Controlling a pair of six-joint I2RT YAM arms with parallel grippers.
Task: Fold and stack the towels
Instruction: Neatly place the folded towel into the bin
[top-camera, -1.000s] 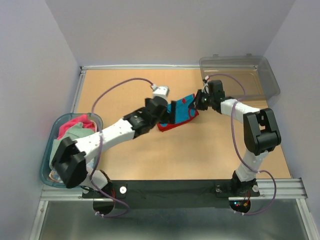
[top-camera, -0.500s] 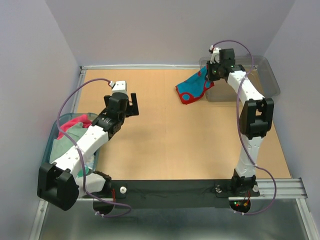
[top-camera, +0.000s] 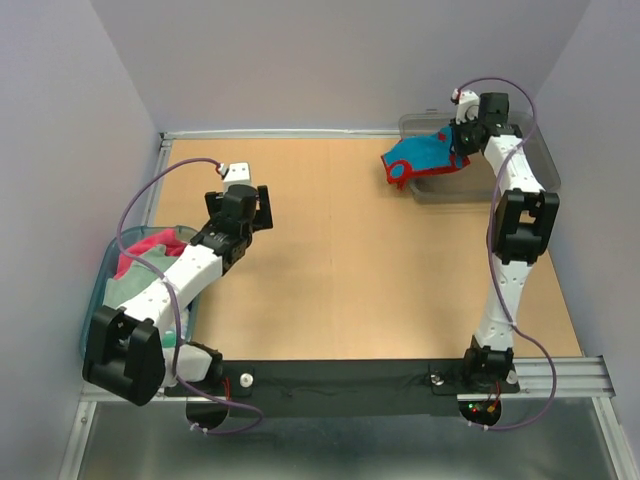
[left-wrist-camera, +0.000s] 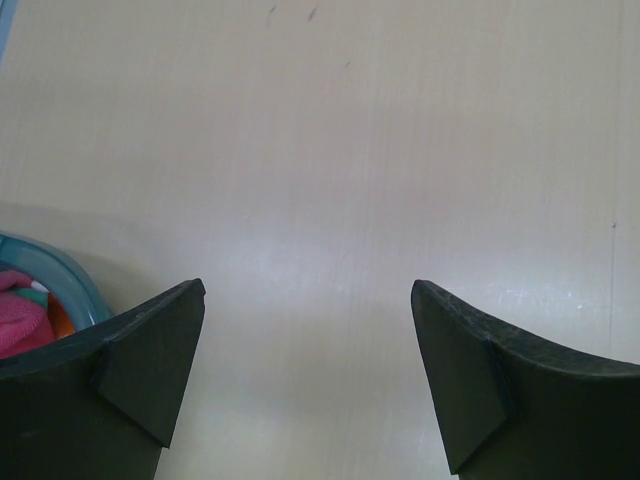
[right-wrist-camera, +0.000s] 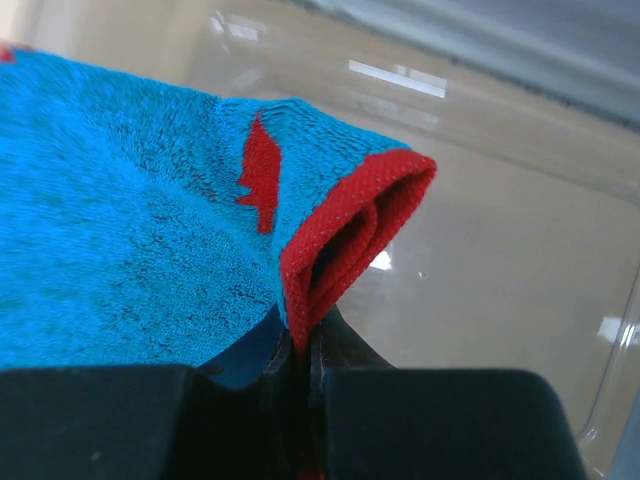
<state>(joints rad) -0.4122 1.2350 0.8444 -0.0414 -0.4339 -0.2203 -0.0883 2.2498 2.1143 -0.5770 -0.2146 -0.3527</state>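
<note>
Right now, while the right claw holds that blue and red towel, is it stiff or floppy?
Probably floppy: the towel hangs slack from the right claw, pinched only at one folded edge. Likely light, since that small pinch carries it. Its looped pile probably grips.

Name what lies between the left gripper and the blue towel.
Only bare table between left gripper and towel, per the top view.

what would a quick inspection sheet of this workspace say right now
surface: tan wooden table, few faint marks
job's things: blue terry towel with red trim, folded, lifted over clear grey plastic bin; pink and pale green towels heaped in blue-rimmed oval tub
clutter: nothing seen
tools: left tool open, empty, above table; right tool shut on towel's red edge
cables: purple cables loop along both arms
surroundings: pale lilac walls, metal rail at near edge
</note>
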